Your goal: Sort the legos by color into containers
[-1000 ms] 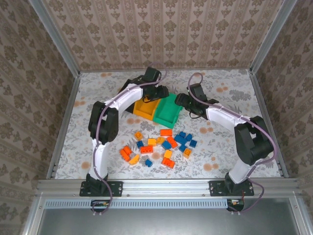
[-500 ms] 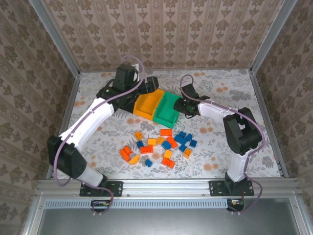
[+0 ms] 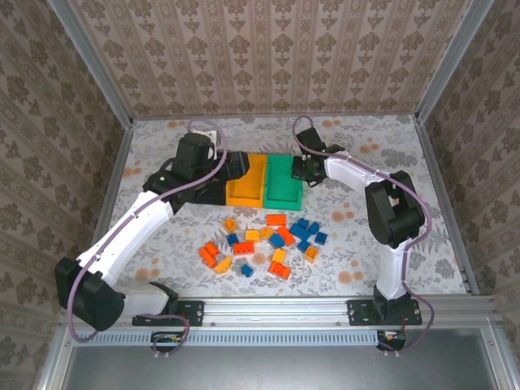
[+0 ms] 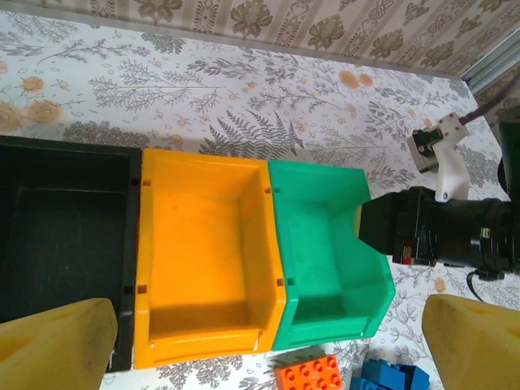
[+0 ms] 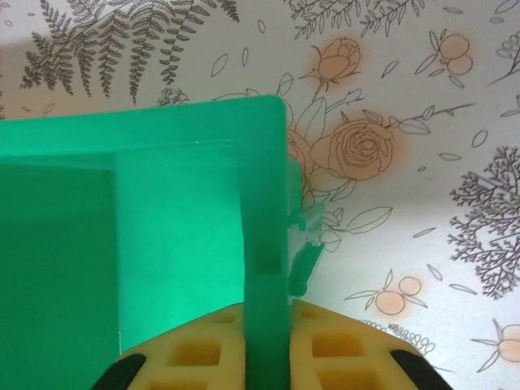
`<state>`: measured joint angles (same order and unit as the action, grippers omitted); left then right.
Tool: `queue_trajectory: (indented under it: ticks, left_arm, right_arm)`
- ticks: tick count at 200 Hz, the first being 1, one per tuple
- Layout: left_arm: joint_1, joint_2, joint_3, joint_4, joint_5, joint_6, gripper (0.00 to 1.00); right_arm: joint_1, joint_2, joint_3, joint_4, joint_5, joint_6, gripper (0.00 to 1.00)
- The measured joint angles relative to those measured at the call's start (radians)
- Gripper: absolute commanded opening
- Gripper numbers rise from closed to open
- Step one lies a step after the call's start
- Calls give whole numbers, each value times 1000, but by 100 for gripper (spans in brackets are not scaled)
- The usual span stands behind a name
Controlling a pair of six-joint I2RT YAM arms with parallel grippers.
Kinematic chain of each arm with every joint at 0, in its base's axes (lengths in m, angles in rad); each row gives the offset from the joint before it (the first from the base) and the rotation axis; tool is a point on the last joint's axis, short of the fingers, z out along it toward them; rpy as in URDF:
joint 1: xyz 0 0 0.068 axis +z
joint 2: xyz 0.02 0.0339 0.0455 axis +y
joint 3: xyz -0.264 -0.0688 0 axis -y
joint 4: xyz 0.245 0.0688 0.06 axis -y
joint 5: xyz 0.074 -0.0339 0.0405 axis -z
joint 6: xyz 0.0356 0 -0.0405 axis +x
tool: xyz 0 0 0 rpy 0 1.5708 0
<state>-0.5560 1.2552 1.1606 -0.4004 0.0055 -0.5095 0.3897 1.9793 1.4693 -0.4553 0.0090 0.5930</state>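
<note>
Right gripper [image 5: 266, 357] pinching right wall of green bin [image 5: 162, 227], one finger inside, one outside. Left gripper [image 4: 266, 325] jaws spread wide, gripping nothing, hanging over bin row: black bin [image 4: 57, 227] left, orange bin [image 4: 203, 244] middle, green right. Legos [image 3: 268, 244] loose on table [image 3: 371, 246], just near of bins.

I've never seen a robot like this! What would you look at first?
A black bin, a yellow-orange bin and a green bin, joined in a row on the floral table, look empty. The right gripper pinches the green bin's wall while the left gripper hangs open above the row. On their near side lies a scatter of blue, orange-red and yellow-orange legos.
</note>
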Motion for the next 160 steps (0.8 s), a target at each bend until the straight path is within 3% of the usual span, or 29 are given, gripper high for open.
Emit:
queue_trajectory:
  ticks: [59,160]
  left_arm:
    - [36,-99,-90,-14,-10,9,100]
    - [62,-107,-148,-14,-6,9,100]
  right_arm:
    - [-84,18,45,-79,-25,-105,0]
    - [-157,17,66,-153,-74,-258,0]
